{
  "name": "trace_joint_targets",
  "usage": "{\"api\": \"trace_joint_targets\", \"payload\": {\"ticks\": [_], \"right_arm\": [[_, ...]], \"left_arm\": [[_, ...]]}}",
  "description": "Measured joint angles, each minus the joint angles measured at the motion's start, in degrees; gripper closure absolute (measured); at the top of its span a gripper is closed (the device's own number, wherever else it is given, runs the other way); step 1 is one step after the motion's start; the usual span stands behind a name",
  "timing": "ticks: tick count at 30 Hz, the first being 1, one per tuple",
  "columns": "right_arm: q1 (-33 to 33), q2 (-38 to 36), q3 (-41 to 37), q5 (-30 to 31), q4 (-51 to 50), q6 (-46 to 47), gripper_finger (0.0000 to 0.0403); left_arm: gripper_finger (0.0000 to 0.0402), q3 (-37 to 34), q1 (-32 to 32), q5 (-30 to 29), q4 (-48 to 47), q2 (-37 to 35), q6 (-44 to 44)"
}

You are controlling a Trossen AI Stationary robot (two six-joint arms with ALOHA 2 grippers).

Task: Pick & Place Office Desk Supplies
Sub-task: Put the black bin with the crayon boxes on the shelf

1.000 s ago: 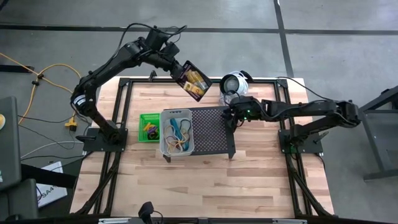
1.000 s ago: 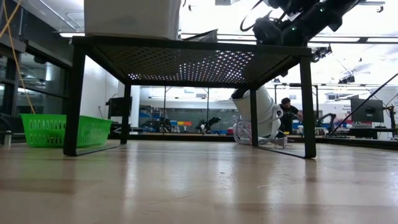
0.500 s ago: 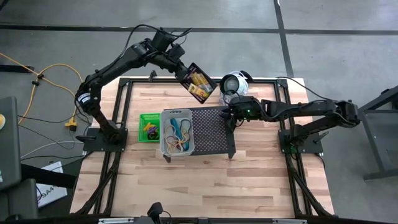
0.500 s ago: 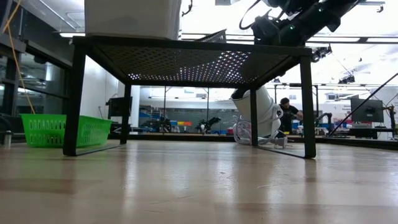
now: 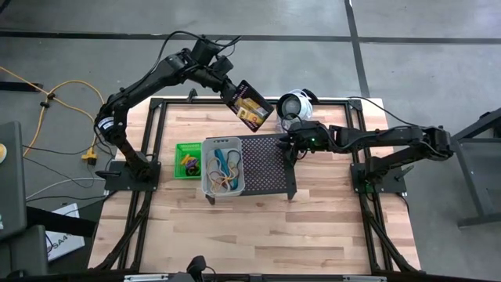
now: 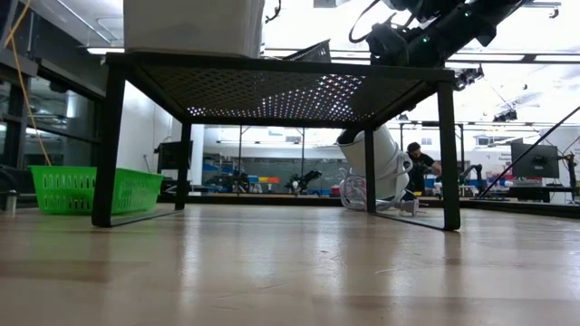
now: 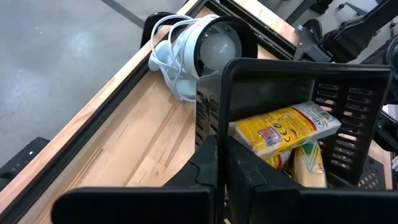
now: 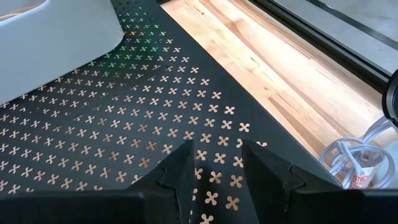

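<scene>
Left gripper (image 7: 221,163) pinching small black slotted plastic bin (image 5: 250,105) (yellow tubes (image 7: 285,128) inside) aloft, beside round white-and-silver device (image 5: 295,104), right gripper (image 8: 217,163) spread, empty, over black perforated metal stand (image 5: 268,162), clear bin (image 5: 222,166) opposite.

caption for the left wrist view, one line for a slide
Left gripper shut on the rim of the black bin of yellow tubes, lifted above the table.

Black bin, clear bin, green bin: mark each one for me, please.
black bin (image 5: 250,104): high view, its tilted open side, held up by the left arm.
clear bin (image 5: 223,188): high view, its near rim, on the stand.
green bin (image 5: 182,149): high view, its far rim.
</scene>
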Motion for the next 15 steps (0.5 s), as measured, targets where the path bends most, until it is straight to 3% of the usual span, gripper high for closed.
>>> {"api": "trace_joint_targets", "payload": {"ticks": [15], "right_arm": [[0.0, -0.1, 0.0, 0.4, 3.9, -0.2, 0.0282]], "left_arm": [[0.0400, 0.0, 0.0, 0.1, -1.3, 0.0, -1.8]]}}
